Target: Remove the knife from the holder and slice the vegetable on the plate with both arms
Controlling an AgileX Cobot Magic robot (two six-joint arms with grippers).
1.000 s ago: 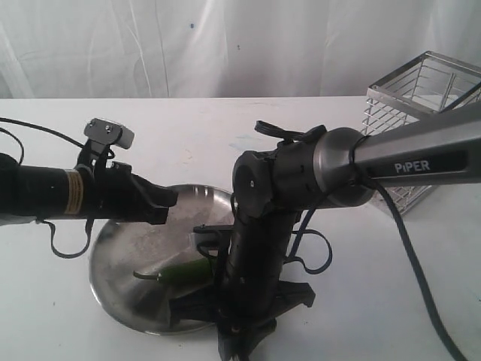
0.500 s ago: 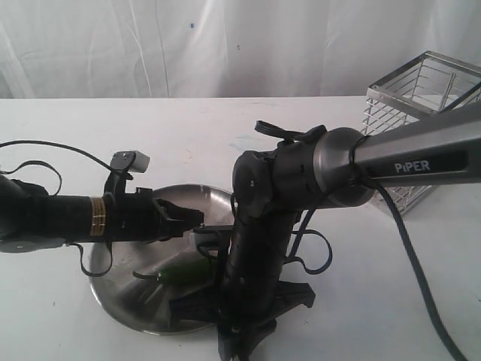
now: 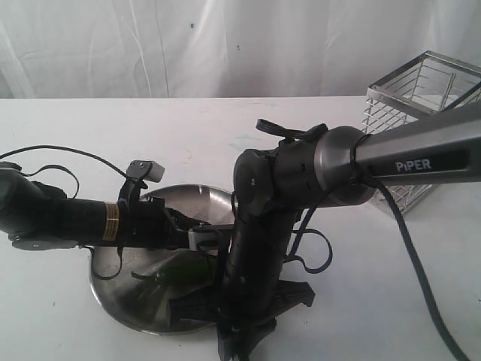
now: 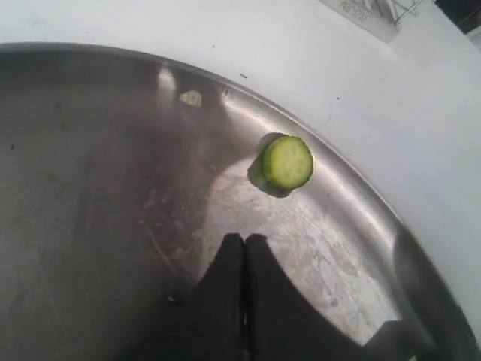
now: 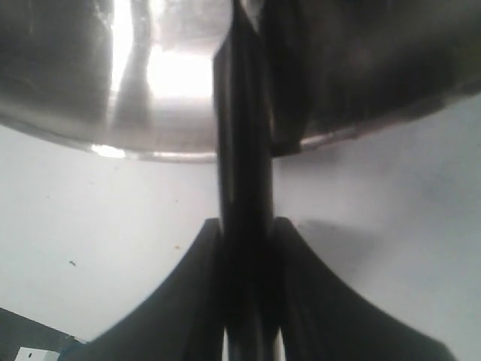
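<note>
The steel plate [image 3: 113, 289] lies at the front centre, with the dark green cucumber [image 3: 180, 269] on it. My left gripper [image 4: 244, 239] hovers low over the plate [image 4: 90, 150], shut with nothing between its fingers. A cut green slice [image 4: 287, 162] lies just beyond its tips near the rim. In the exterior view the left gripper [image 3: 180, 224] sits just above the cucumber. My right gripper [image 5: 244, 226] is shut on the knife [image 5: 240, 150], whose dark handle runs between the fingers toward the plate rim [image 5: 150, 150]. The blade is hidden.
The wire holder [image 3: 425, 113] stands at the back right on the white table [image 3: 376, 301]. The PIPER arm [image 3: 406, 162] crosses in front of it and drops over the plate's right edge. A white curtain hangs behind the table.
My left arm has dropped and reached to the right over the plate, ending just above the cucumber. The right arm and the cucumber have not moved.
</note>
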